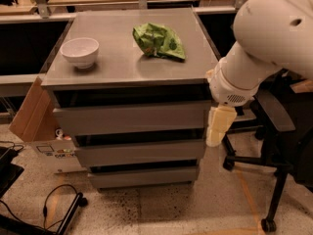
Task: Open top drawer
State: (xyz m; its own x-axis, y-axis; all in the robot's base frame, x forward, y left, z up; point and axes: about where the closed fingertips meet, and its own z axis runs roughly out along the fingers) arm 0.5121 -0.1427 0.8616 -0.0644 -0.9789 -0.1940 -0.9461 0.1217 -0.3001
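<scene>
Tool (217,126): cream-coloured, hanging downward off the white arm (264,48), just beside the right end of the top drawer (132,119). I cannot tell whether it touches the panel, but it is spread open, though it presents to me as one pale block. Top drawer: uppermost of three grey fronts in the bench (122,75), shut, with a dark gap above its plain handleless panel. I judge that gap to be the only purchase, which would explain the tool sitting at the panel's edge rather than mid-front. Lower drawers (137,152): two, both shut, stepped back beneath. Bowl (79,51): white, upright, on the bench top toward the left. Green bag (159,40): crumpled, on the bench top toward the right rear, well apart from the bowl. Both rest on the fixed top, so I expect neither to shift when the drawer slides. Cardboard (30,112): leaning at the bench's left side. Chair (276,131): black, close behind the arm. I would watch it as a snag risk on any backward pull. Task status, my estimate: approach stage, drawer not yet opened.
</scene>
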